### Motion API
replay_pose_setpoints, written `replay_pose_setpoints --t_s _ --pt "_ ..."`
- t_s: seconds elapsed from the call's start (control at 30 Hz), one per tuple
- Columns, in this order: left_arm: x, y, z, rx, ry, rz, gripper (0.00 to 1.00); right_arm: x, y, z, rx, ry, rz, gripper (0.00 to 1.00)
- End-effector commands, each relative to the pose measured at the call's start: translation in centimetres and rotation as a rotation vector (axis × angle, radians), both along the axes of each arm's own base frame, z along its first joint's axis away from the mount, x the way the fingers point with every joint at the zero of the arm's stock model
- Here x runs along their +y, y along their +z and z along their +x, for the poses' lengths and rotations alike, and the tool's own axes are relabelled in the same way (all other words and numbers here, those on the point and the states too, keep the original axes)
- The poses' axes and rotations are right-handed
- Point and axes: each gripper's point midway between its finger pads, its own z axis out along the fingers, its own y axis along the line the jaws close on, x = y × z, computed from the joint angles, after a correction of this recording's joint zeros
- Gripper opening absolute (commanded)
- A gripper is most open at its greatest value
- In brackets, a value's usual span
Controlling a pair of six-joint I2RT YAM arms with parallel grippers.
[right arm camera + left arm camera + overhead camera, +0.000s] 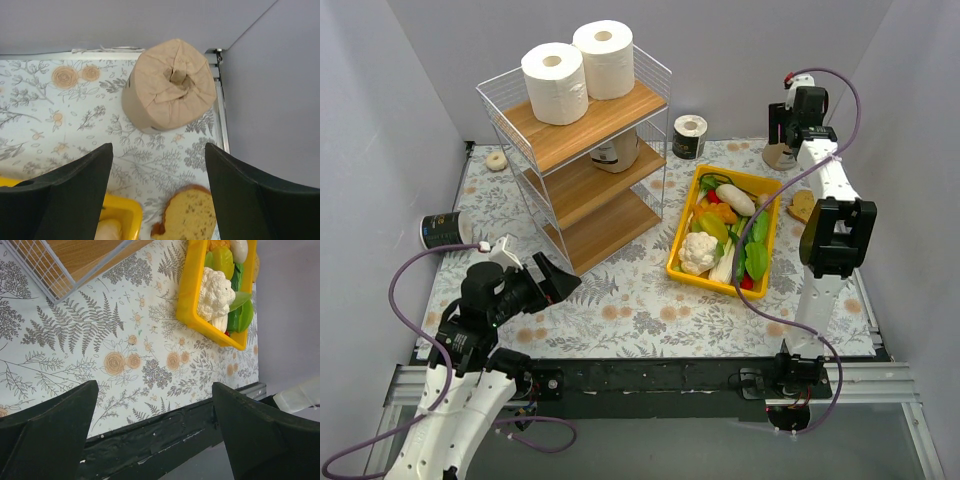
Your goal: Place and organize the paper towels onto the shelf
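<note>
Fern-printed table cover (pixel 650 310), grey walls (pixel 410 80). Two plain white paper rolls (pixel 555 70) top the white wire shelf (pixel 570 190). Both left gripper (pixel 154 387) and right gripper (pixel 157 150) spread, empty.

Top view: tan-wrapped roll (pixel 778 157) mostly hidden behind the right gripper (pixel 778 135), only a sliver showing below it; middle-board roll (pixel 616 152) on the shelf (pixel 582 188) half covered by top board and wire, its print too small to read. Right wrist view: bread slice (pixel 186 215) under the fingers cut by the bottom edge, yellow bin (pixel 125 215) just a corner by one finger. Left wrist view: shelf and bin, ahead of the left gripper (pixel 155 386), both cut by the top edge, finger roots off frame.
</note>
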Motion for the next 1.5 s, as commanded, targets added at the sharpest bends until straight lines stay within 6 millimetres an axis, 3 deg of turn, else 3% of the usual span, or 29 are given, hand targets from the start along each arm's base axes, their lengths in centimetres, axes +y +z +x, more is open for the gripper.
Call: replay_pose_setpoints --t_s 0.0,0.17,0.5,0.7,1.13,1.23,1.37,1.47 --pt "-0.1 -0.6 0.1 0.028 -0.004 0.003 0.98 0.2 3.3 3.6 -0.141 0.094 -0.031 0.80" --pt "-0.1 -1.0 0.2 0.045 -0.005 0.008 0.98 0.2 2.7 6.0 -0.202 0.119 -0.024 0.79" --pt "0.0 -1.4 0.5 0.070 0.004 0.015 0.98 0.5 -0.2 9.5 -0.232 0.158 -0.018 0.78" --pt "0.1 -1.7 0.6 0.083 0.007 0.018 0.98 -1.0 -2.4 9.4 -0.190 0.089 -0.022 0.77" --pt "0.2 -2.2 1.0 0.109 0.017 0.025 0.98 -1.6 -7.7 9.6 -0.097 0.095 0.038 0.75" --pt "0.2 -2.3 1.0 0.115 0.020 0.026 0.98 -1.5 -8.4 9.5 -0.085 0.093 0.040 0.69" --pt "0.4 -2.3 1.1 0.115 0.027 0.026 0.98 -1.3 -8.3 9.5 -0.094 0.114 0.028 0.47" --pt "0.4 -2.3 1.1 0.116 0.027 0.025 0.98 -1.1 -7.4 9.5 -0.111 0.145 0.016 0.36"
